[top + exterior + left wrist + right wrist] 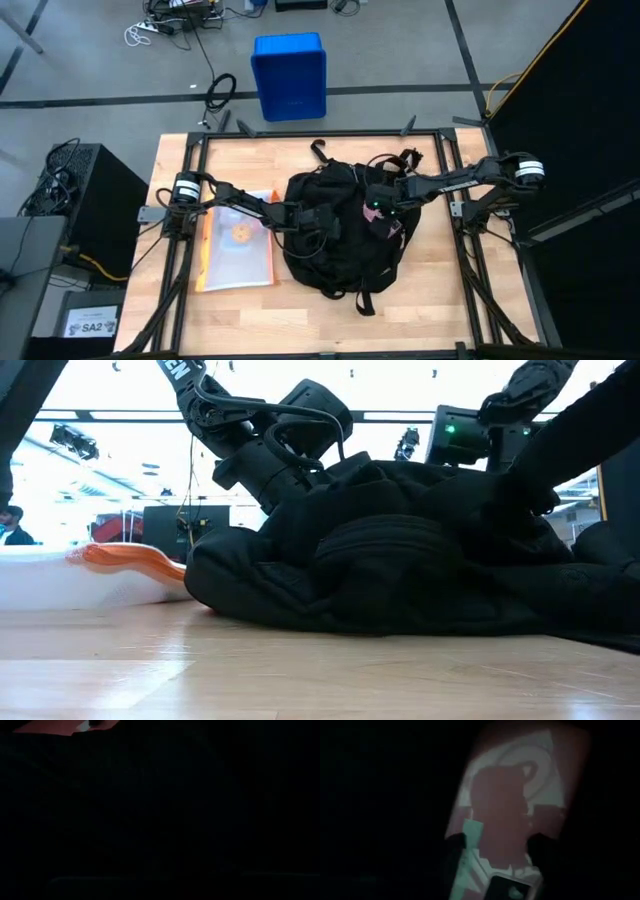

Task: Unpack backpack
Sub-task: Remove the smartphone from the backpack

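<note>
The large black soft fabric backpack point(340, 230) lies slumped in the middle of the pale wooden worktop point(430, 300), its straps trailing toward the near edge. The left gripper point(322, 220) is buried in the bag's left side with its fingers pressed fully together; I cannot make out anything between them. The right gripper point(378, 208) reaches into the opening from the right, its fingers point(454, 851) spread apart on either side of a pinkish, light-patterned flat item point(505, 820) inside. Beside the bag's left lies a clear plastic pouch with orange edging point(236, 252). A blue plastic crate point(289, 75) stands on the floor beyond.
</note>
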`<state>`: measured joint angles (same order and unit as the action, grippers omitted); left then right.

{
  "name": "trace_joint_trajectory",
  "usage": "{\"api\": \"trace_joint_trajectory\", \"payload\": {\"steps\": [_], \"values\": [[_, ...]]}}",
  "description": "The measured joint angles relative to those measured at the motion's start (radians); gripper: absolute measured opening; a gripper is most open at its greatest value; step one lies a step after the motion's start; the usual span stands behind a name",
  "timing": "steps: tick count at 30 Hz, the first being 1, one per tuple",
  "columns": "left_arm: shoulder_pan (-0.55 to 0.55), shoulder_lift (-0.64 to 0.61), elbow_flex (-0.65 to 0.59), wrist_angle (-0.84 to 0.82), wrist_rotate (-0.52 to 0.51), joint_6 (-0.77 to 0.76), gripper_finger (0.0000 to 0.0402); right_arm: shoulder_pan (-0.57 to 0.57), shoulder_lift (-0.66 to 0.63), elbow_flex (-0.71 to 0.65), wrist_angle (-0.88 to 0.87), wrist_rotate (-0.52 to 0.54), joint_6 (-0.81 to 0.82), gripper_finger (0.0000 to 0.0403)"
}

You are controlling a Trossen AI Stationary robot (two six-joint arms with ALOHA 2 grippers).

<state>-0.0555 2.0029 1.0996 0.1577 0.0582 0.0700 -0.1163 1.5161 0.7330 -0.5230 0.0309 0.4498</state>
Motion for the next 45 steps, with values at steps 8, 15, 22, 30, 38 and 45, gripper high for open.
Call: {"api": "trace_joint_trajectory", "payload": {"steps": [8, 15, 22, 30, 38, 45], "values": [[0.000, 0.000, 0.000, 0.000, 0.000, 0.000, 0.0000, -0.030, -0.005, 0.003, 0.023, 0.020, -0.010, 0.0392], [0.000, 0.000, 0.000, 0.000, 0.000, 0.002, 0.0000, -0.032, -0.002, 0.015, 0.022, 0.035, -0.049, 0.0375], [0.000, 0.000, 0.000, 0.000, -0.001, 0.004, 0.0000, -0.074, -0.002, 0.016, 0.020, 0.052, -0.087, 0.0395], [0.000, 0.000, 0.000, 0.001, 0.000, 0.004, 0.0000, -0.112, 0.039, 0.012, 0.015, 0.049, -0.113, 0.0393], [0.000, 0.000, 0.000, -0.001, -0.001, 0.005, 0.0000, -0.089, 0.145, 0.026, 0.029, 0.033, -0.111, 0.0397], [0.000, 0.000, 0.001, -0.003, -0.001, 0.005, 0.0000, -0.109, 0.145, 0.026, 0.029, 0.019, -0.127, 0.0336]]}}
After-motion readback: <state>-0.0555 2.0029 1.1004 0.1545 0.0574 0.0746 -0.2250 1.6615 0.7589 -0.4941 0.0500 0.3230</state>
